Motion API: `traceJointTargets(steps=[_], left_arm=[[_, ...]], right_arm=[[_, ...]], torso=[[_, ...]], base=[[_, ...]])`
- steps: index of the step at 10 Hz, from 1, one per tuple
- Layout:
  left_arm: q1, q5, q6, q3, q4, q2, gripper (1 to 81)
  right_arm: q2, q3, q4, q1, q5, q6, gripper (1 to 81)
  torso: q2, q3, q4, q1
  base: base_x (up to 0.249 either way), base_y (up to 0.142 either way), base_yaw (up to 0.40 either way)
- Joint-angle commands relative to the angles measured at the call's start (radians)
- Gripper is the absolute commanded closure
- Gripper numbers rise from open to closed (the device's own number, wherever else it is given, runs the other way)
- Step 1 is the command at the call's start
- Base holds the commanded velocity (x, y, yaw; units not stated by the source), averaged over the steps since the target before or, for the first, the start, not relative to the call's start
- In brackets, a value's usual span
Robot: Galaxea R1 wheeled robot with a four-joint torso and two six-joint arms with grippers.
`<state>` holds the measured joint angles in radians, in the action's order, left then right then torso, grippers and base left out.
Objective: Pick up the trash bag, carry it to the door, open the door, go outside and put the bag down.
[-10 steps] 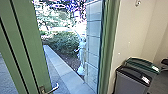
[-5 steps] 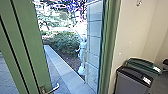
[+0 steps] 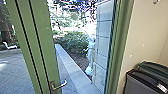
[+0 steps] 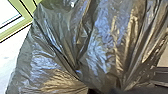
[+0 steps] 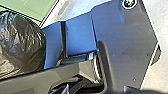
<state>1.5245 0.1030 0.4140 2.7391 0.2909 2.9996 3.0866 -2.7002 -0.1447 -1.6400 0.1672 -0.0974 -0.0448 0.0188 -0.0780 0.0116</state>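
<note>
Trash bag (image 4: 100, 45): soft, slippery, probably light; best held by gathered folds
Door (image 3: 47, 45): open, robot's 11 o'clock
Left gripper, right gripper: I can't tell

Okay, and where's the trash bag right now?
The trash bag is at the robot's left wrist, large in that wrist's view, with the green door frame beyond it.

Door (image 3: 47, 37): was green, striped with black lines; handle (image 3: 60, 86), silver. Wall (image 3: 145, 35): was cream. Front bin (image 3: 136, 86): was grey, its lid (image 3: 142, 78) black; rear bin (image 3: 155, 68), dark green. Trash bag (image 4: 100, 50): was black, streaked blue and bronze.
</note>
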Motion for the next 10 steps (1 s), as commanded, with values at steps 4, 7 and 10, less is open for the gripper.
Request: traceJointTargets(steps=[4, 7, 10], left_arm=[[-0.040, -0.048, 0.000, -0.056, -0.012, -0.048, 81.1], [-0.040, -0.048, 0.000, -0.052, -0.012, -0.048, 81.1], [-0.040, -0.048, 0.000, -0.052, -0.013, -0.045, 81.1]], right_arm=[[0.019, 0.019, 0.017, 0.038, -0.054, 0.008, 1.0], [0.019, 0.016, 0.017, 0.038, -0.054, 0.008, 1.0], [0.019, 0.014, 0.017, 0.039, -0.054, 0.008, 1.0]], torso=[[0.000, 0.000, 0.000, 0.000], [0.000, 0.000, 0.000, 0.000], [0.000, 0.000, 0.000, 0.000]], base=[[0.000, 0.000, 0.299], [0.000, 0.000, 0.301], [0.000, 0.000, 0.301]])
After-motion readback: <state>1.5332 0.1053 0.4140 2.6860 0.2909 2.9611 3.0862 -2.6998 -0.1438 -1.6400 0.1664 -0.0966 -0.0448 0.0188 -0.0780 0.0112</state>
